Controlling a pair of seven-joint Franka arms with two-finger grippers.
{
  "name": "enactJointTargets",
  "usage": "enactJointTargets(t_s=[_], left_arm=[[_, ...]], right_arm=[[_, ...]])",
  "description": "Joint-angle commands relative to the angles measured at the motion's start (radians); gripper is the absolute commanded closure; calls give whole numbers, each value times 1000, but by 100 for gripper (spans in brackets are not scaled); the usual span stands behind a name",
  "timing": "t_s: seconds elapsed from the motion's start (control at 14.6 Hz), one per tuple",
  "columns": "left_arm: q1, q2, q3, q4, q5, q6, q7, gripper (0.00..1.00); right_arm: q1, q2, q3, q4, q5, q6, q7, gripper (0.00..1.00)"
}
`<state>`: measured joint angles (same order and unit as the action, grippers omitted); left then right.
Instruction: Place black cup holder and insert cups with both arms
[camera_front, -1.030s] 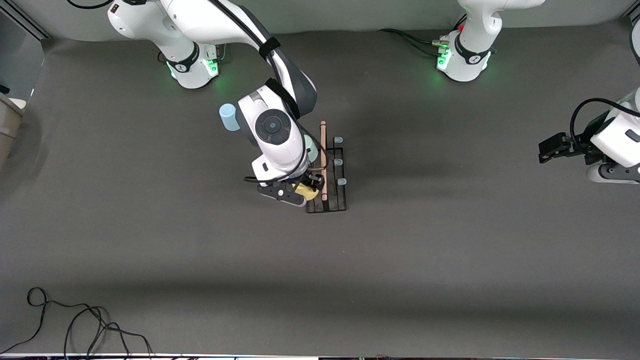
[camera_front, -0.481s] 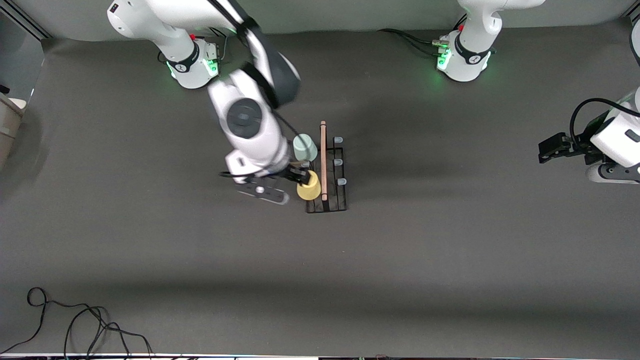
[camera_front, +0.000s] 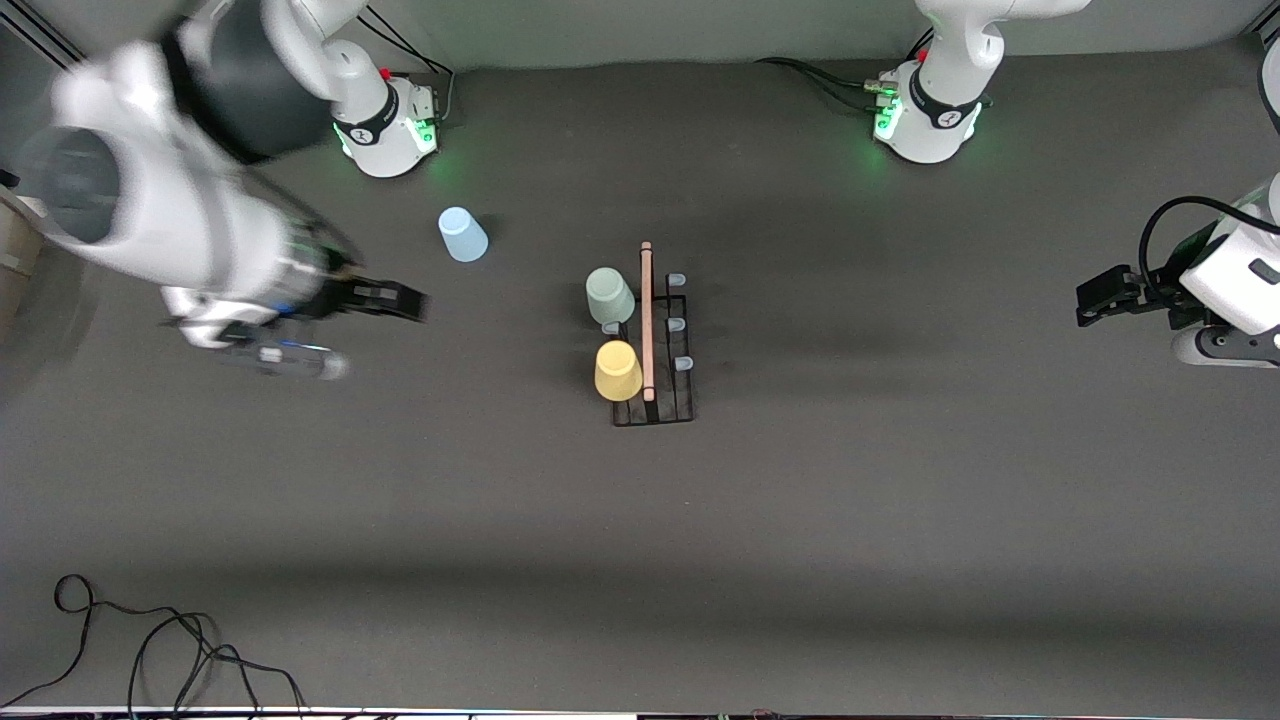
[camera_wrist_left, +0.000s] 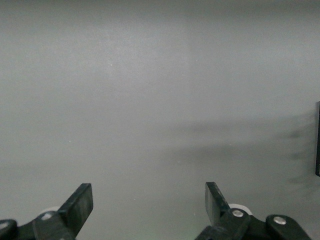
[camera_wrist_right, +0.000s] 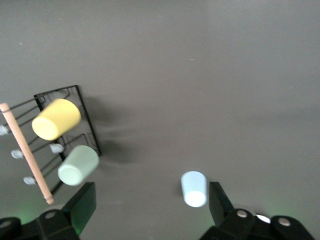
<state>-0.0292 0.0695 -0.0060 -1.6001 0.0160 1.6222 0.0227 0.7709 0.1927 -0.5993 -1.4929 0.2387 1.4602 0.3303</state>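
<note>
A: Where does the black cup holder (camera_front: 655, 350) sit?

B: Around the middle of the table (camera_front: 900, 520), its light wooden rod (camera_front: 647, 320) running lengthwise along the top. Two cups hang on its pegs on the side toward the right arm's end: the yellow cup (camera_front: 617, 371) nearer the front camera, the pale green cup (camera_front: 609, 296) just beside it, farther back. The pale-blue peg tips (camera_front: 677, 323) on the side toward the left arm's end are bare.

A: And the third cup?

B: The light blue cup (camera_front: 462, 234) stands upside down on the table, well apart from the holder, toward the right arm's end and close to that arm's base.

A: The tools?

B: The right tool (camera_front: 385, 298) is over bare table between the blue cup and that end of the table, fingers spread wide, nothing between them. The left tool (camera_front: 1095, 300) waits over the left arm's end of the table, fingers also parted and empty.

A: Any writing or labels to read?

B: None I can make out; there are only green lights glowing at both arm bases.
</note>
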Motion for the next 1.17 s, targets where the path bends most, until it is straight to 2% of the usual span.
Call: enactJointTargets(t_s=[0.0,0.07,0.27,0.48,0.69,0.89,1.1], left_arm=[[-12,6,4,14,8,-2,-15,0],[-12,6,3,14,12,-2,-10,0],[-17,6,3,14,13,-4,0,0],[-32,4,3,12,18,5,5,0],[-44,0,3,9,42,22,11,0],[-28,-2,10,9,39,18,103,0],[-23,3,11,9,27,25,92,0]], right_arm=[[16,-67,-71,-27,-79,-40,-135,0],[15,-81,-95,-27,-105,-49,-183,0],[18,-93,-177,-24,-111,-47,-258,0],[24,-96,-177,-39,-189,17,-258,0],[31,-137,-171,-113,-193,143,-260,0],[39,-139,-171,-113,-196,143,-258,0],[39,-139,-168,-113,-196,141,-257,0]])
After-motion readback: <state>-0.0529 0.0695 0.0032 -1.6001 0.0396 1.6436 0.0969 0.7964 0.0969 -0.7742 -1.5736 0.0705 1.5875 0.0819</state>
